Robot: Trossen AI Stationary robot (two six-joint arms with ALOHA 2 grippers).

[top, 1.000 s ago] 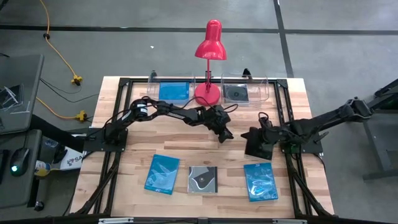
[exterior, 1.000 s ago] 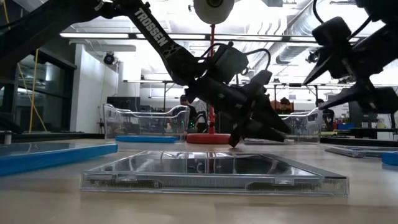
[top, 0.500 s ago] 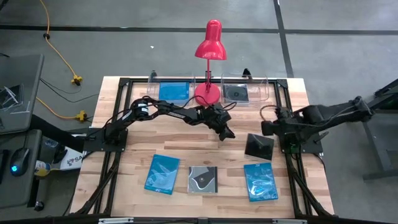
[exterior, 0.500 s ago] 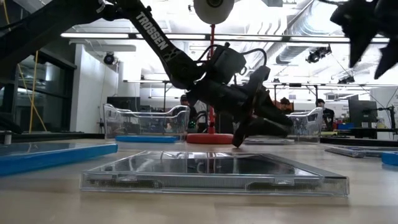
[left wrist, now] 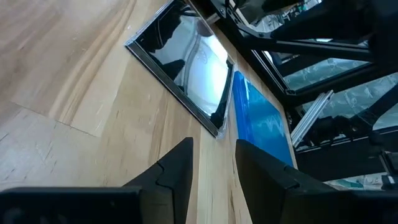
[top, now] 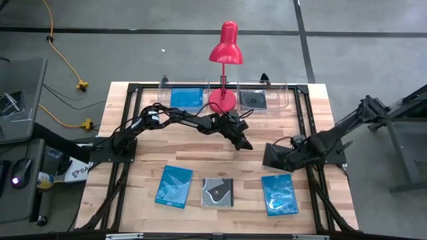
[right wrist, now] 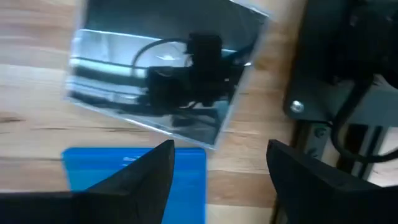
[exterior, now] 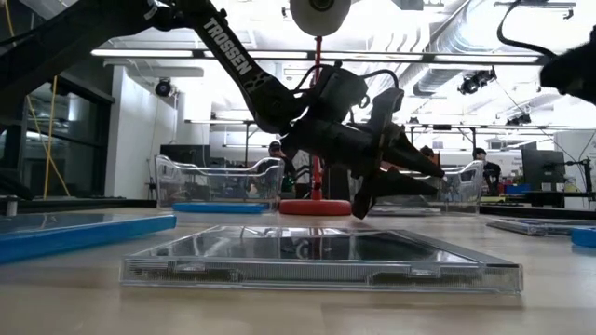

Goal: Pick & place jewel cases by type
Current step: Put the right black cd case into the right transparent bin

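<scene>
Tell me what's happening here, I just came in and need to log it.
Two robot arms are sorting jewel cases on a wooden table. The right gripper, jaws open, hovers by a black case; nothing is held. The left gripper hangs mid-table, also empty. Three cases wait in the front row: two blue and a dark swirled one. By the red lamp, a blue case and a dark case already lie in clear trays.

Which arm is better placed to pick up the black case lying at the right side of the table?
The right: its open gripper hangs at the black case, while the left gripper hovers farther away, near mid-table.
</scene>
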